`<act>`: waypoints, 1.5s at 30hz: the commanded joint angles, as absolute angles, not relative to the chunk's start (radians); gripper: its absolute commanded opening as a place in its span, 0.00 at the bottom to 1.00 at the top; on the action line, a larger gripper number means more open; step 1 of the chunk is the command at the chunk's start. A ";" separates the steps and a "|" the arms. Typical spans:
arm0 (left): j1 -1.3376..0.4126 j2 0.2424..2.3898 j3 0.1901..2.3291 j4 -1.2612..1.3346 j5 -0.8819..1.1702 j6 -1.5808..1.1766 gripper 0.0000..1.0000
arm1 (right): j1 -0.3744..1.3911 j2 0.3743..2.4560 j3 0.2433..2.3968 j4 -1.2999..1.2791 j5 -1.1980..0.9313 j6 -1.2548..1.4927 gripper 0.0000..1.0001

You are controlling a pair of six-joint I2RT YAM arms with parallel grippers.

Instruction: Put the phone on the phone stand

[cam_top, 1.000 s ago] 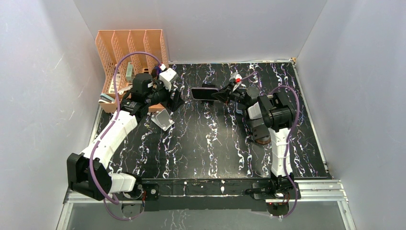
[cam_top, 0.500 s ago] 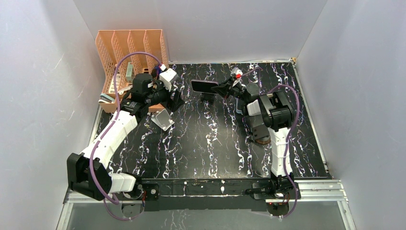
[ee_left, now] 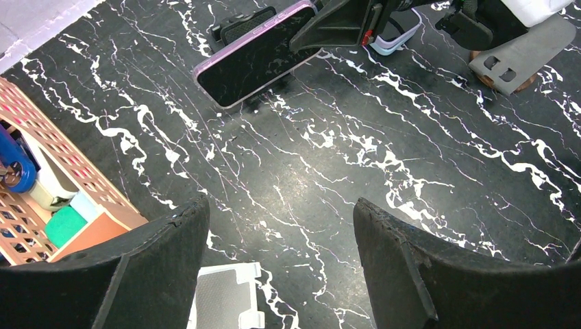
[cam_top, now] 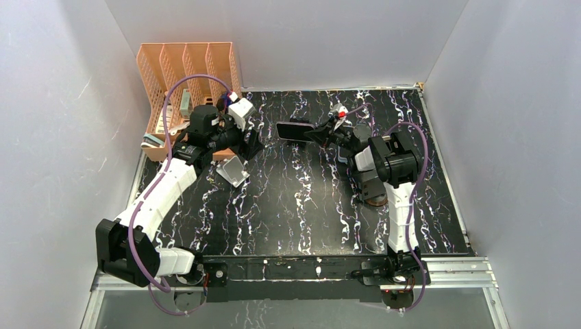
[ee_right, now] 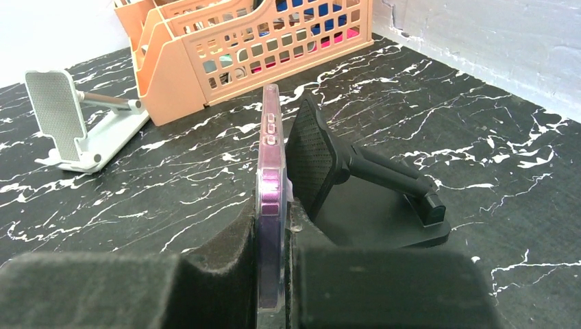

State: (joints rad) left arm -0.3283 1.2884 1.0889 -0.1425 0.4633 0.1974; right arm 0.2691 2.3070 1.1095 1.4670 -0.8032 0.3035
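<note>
My right gripper is shut on a phone in a purple case, held on edge; in the right wrist view the phone stands between my pads. A black phone stand is right behind the phone, its back plate close to the phone's rear; whether they touch I cannot tell. In the left wrist view the phone covers most of that stand. My left gripper is open and empty above the table, left of the phone.
A white phone stand stands under my left gripper and shows in the wrist views. An orange mesh organizer with items fills the back left corner. A small pale case lies near the right arm.
The right gripper nudged the phone slightly toward the back, then returned it a little toward the front and right. The left arm has not moved.
</note>
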 commanded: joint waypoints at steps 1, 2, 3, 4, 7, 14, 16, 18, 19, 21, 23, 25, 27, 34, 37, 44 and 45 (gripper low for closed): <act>-0.321 1.283 1.088 -0.144 0.492 0.206 0.74 | 0.252 2.313 1.109 1.827 -0.762 0.281 0.01; -0.321 1.284 1.088 -0.143 0.493 0.206 0.74 | 0.249 2.318 1.110 1.827 -0.761 0.283 0.01; -0.321 1.285 1.089 -0.144 0.492 0.206 0.74 | 0.247 2.323 1.111 1.827 -0.759 0.286 0.01; -0.321 1.287 1.089 -0.144 0.492 0.206 0.74 | 0.246 2.327 1.113 1.828 -0.755 0.292 0.01; -0.321 1.291 1.090 -0.146 0.494 0.206 0.74 | 0.234 2.344 1.127 1.828 -0.752 0.322 0.01; -0.321 1.298 1.093 -0.150 0.492 0.207 0.74 | 0.214 2.390 1.154 1.827 -0.746 0.390 0.01; -0.321 1.300 1.092 -0.151 0.491 0.207 0.74 | 0.207 2.408 1.172 1.827 -0.748 0.429 0.01; -0.321 1.302 1.095 -0.150 0.492 0.206 0.74 | 0.203 2.422 1.185 1.828 -0.753 0.449 0.01; -0.321 1.302 1.094 -0.151 0.492 0.206 0.74 | 0.201 2.425 1.188 1.827 -0.754 0.451 0.01; -0.321 1.302 1.094 -0.152 0.492 0.208 0.74 | 0.200 2.432 1.193 1.828 -0.757 0.456 0.01; -0.321 1.302 1.095 -0.152 0.492 0.209 0.74 | 0.200 2.436 1.194 1.827 -0.760 0.459 0.01; -0.321 1.300 1.094 -0.152 0.492 0.209 0.74 | 0.198 2.440 1.191 1.827 -0.757 0.458 0.01; -0.321 1.298 1.093 -0.152 0.492 0.209 0.74 | 0.198 2.441 1.183 1.828 -0.754 0.455 0.01; -0.321 1.297 1.092 -0.150 0.493 0.207 0.74 | 0.198 2.440 1.144 1.827 -0.718 0.452 0.10; -0.321 1.296 1.092 -0.150 0.493 0.207 0.74 | 0.198 2.447 1.138 1.827 -0.711 0.460 0.18; -0.321 1.296 1.093 -0.152 0.494 0.207 0.74 | 0.198 2.456 1.148 1.827 -0.692 0.472 0.35; -0.321 1.296 1.092 -0.152 0.495 0.207 0.74 | 0.198 2.456 1.150 1.827 -0.691 0.471 0.38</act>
State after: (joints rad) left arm -0.3283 1.3052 1.0889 -0.1432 0.4725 0.1982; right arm 0.2245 2.4287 1.1538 1.5505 -0.7799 0.5186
